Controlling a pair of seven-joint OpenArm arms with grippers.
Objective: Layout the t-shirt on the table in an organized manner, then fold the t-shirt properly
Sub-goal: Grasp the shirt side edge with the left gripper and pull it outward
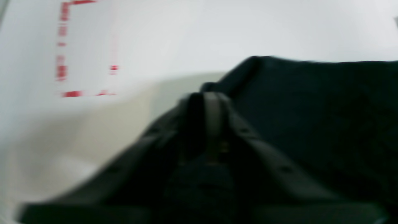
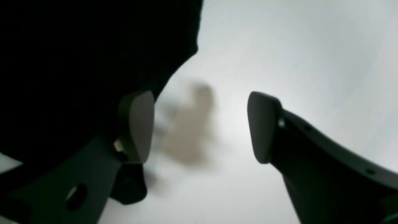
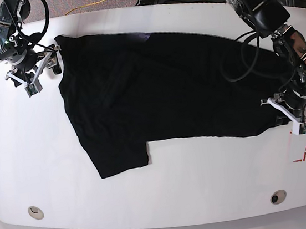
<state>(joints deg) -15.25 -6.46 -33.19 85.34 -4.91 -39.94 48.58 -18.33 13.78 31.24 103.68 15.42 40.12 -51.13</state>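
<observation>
The t-shirt lay spread across the table (no fold yet made), right gripper spread empty beside it, left gripper nearly pressed together at its edge, grip uncertain.

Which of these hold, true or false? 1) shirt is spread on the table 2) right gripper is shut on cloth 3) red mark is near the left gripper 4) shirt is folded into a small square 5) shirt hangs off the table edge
1) The shirt is spread on the table: true.
2) The right gripper is shut on cloth: false, it is open at the shirt's edge with bare table between the pads.
3) The red mark is near the left gripper: true.
4) Folded into a small square: false, it lies open, one sleeve sticking out.
5) Hangs off the edge: false, it lies wholly on the table.
</observation>
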